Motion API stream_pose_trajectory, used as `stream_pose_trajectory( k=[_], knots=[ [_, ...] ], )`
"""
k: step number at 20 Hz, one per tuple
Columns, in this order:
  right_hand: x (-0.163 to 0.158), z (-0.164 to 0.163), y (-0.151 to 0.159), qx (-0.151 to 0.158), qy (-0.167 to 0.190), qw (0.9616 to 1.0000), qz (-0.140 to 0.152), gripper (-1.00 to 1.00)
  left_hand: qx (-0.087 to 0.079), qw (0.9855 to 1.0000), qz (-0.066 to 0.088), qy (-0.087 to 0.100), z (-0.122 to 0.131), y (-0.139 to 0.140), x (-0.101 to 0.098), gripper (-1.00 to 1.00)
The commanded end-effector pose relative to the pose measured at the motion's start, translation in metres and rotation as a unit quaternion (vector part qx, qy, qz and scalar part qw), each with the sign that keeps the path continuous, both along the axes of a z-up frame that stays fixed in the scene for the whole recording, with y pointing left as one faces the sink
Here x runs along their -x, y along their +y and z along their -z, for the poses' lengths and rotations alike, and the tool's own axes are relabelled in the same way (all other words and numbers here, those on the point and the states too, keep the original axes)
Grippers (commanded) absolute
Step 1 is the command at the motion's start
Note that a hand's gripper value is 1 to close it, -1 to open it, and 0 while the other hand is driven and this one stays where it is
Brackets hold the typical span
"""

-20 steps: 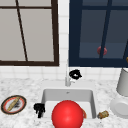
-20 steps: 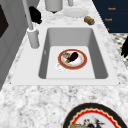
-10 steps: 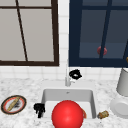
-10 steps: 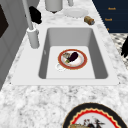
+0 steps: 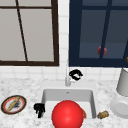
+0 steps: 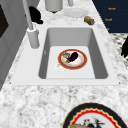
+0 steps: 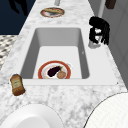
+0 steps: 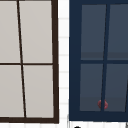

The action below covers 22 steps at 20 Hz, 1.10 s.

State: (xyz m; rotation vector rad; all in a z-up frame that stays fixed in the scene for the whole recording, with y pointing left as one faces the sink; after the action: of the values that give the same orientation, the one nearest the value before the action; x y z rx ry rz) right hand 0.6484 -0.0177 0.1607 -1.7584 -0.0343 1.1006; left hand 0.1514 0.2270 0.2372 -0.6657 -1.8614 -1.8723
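Marble counter around your sink (image 6: 100, 60): right hand (image 7: 99, 30) curls beside the faucet (image 6: 32, 37) at the basin's 12 o'clock — left hand (image 5: 39, 109) hangs open at 9, near the plate (image 5: 13, 104).

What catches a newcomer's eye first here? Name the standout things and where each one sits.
A big red ball looms in the front view, low and centre before the sink. On the sink floor lies a red-rimmed plate with a dark eggplant on it. The right hand hangs at the faucet with curled fingers, and the left hand floats at the sink's front-left corner.
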Motion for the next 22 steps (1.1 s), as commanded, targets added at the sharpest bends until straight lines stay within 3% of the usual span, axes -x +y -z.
stream_pose_trajectory(
  k=[1, 4, 10, 17, 22],
  knots=[
    [-0.002, -0.001, -0.001, -0.007, 0.013, 0.9998, -0.009, -1.0, 0.0, 1.0, 0.0, 0.0, 0.0, 0.0, 0.0, 0.0],
    [-0.003, -0.016, -0.001, -0.033, 0.029, 0.9982, -0.04, -1.0, 0.0, 1.0, 0.0, 0.0, 0.0, 0.0, 0.0, 0.0],
    [-0.001, -0.023, -0.003, -0.096, 0.059, 0.992, -0.056, -1.0, 0.0, 1.0, 0.0, 0.0, 0.0, 0.0, 0.0, 0.0],
    [0.002, -0.023, -0.01, -0.167, 0.064, 0.9813, -0.071, -1.0, 0.0, 1.0, 0.0, 0.0, 0.0, 0.0, 0.0, 0.0],
    [0.001, -0.025, -0.017, -0.223, 0.058, 0.9695, -0.084, -1.0, 0.0, 1.0, 0.0, 0.0, 0.0, 0.0, 0.0, 0.0]
  ],
)
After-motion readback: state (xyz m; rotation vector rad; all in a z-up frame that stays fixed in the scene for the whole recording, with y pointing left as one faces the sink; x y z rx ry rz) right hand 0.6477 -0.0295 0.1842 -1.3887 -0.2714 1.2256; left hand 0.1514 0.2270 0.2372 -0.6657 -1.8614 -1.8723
